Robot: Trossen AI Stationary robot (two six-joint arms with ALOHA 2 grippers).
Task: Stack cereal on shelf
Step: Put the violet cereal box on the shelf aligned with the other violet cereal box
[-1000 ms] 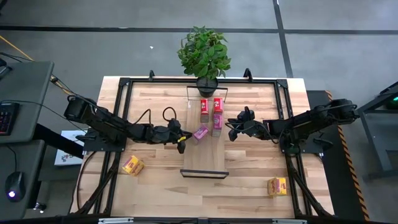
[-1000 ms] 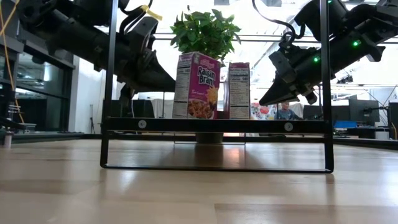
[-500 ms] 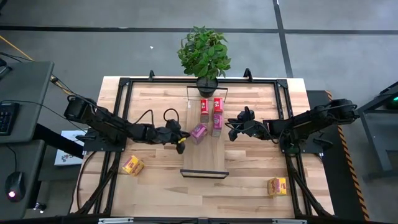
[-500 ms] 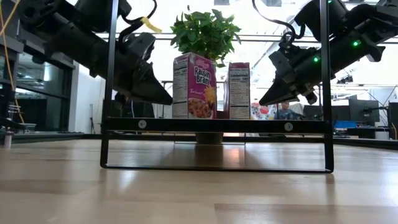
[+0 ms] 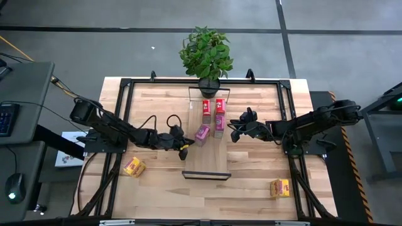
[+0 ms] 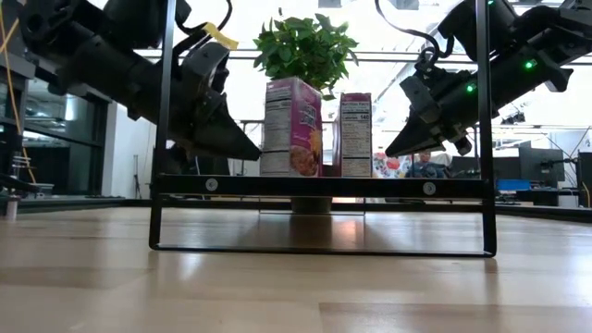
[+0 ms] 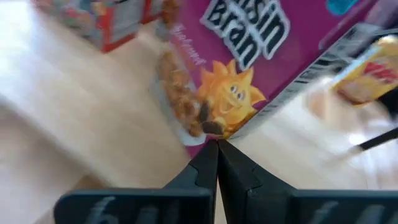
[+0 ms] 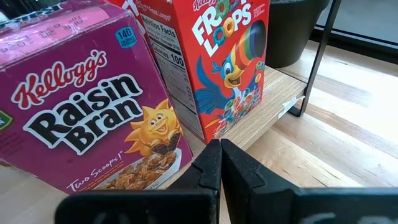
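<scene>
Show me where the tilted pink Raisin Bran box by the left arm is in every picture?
High view: tilted pink cardboard Raisin Bran box, mid-shelf.
Low view: left of the two boxes.
Left wrist view: fills the top.
Right wrist view: can't tell; one pink box shows.
Shared landmark: leafy green potted plant.

The shelf (image 5: 206, 162) is bare along its near half. 4 boxes crowd the far half: 2 red (image 5: 206, 107), 2 magenta (image 5: 202, 133), with the plant (image 5: 206, 53) behind them.
</scene>
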